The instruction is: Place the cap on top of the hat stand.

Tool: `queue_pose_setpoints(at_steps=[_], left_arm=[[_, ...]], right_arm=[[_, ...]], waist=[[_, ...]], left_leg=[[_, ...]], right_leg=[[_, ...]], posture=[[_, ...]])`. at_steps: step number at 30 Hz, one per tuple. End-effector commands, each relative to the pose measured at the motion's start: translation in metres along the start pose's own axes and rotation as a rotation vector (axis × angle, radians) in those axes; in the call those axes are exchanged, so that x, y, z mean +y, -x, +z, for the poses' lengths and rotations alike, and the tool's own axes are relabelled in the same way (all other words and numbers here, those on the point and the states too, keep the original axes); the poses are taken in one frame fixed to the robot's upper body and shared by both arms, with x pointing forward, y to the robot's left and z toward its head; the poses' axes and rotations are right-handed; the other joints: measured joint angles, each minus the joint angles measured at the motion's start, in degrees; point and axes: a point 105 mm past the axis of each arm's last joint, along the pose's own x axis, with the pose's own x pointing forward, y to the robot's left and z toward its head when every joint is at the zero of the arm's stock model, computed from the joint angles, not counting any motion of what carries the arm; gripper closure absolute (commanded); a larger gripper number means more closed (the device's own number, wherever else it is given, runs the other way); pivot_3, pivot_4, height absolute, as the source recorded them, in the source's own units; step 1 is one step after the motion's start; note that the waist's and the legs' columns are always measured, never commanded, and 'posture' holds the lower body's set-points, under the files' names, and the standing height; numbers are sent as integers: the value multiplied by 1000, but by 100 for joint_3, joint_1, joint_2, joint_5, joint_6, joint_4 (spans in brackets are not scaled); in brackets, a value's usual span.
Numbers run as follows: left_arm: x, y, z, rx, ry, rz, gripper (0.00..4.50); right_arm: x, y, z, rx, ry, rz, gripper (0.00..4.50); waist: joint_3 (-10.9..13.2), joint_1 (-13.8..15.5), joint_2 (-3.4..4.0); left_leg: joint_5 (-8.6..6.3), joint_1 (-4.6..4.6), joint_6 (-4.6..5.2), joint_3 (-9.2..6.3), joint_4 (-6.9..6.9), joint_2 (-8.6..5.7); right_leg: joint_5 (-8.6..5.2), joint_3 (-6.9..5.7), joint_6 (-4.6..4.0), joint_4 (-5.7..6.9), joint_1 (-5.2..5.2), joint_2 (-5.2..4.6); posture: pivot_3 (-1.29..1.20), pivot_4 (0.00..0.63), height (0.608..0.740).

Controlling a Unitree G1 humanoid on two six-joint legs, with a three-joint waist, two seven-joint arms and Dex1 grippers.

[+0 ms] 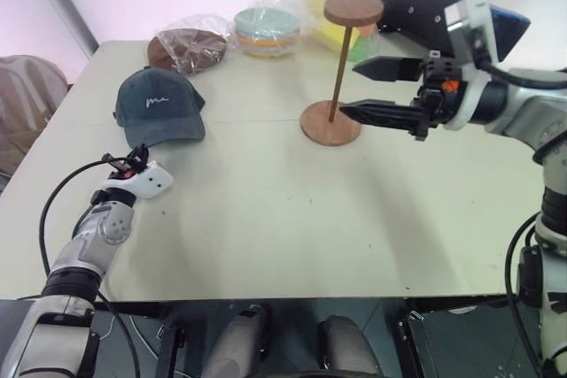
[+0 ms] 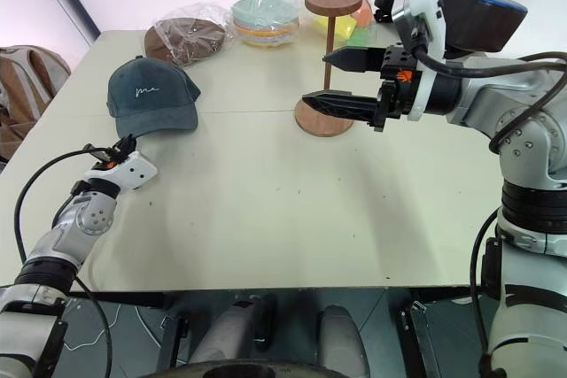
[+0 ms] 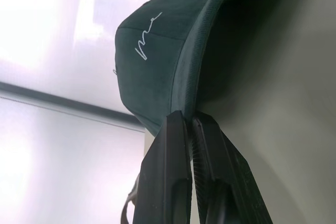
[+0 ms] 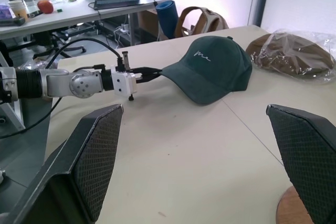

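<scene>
Nearest, the left claw (image 3: pixel 190 124) is pinched shut on the brim edge of the cap (image 1: pixel 159 108), which rests on the tabletop (image 1: pixel 283 219). Farther back, the right claw (image 1: pixel 363 88) hangs above the tabletop with its jaws spread wide, holding nothing, just beside the hat stand (image 1: pixel 341 68), which stands upright and bare

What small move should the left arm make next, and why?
Probably lift a little. The left pincer is shut on the brim of the dark teal fabric baseball cap, which still rests on the pale table; the brown wooden hat stand stands apart, its top disc bare.
</scene>
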Motion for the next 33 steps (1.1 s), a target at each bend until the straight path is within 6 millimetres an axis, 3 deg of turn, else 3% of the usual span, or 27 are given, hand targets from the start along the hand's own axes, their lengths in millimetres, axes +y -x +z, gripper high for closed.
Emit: queue_pose_setpoints(at_steps=[1,21,26,33], left_arm=[[-19,5,1,-2,13,-50,4459],[2,4,26,-121,35,90,4459],[16,1,40,-164,41,140,4459],[47,0,77,-272,60,245,4459]], right_arm=[[4,5,16,-26,64,-5,0],[3,5,19,-26,75,-4,0],[2,5,19,-26,77,-3,0],[-2,11,21,-22,83,-22,0]], waist=[[0,22,0],[1,63,-2],[7,60,-11],[8,55,-13]], left_leg=[[0,0,0,0,0,0],[-4,-6,6,2,4,-2],[-4,-15,6,2,6,-1],[-4,-21,6,2,5,-1]], right_leg=[[0,0,0,0,0,0],[0,3,0,-1,-5,-2],[0,2,0,-1,-11,-1],[0,3,0,-1,-18,0]], posture=[[0,150,740],[0,150,740],[0,150,740],[0,150,740]])
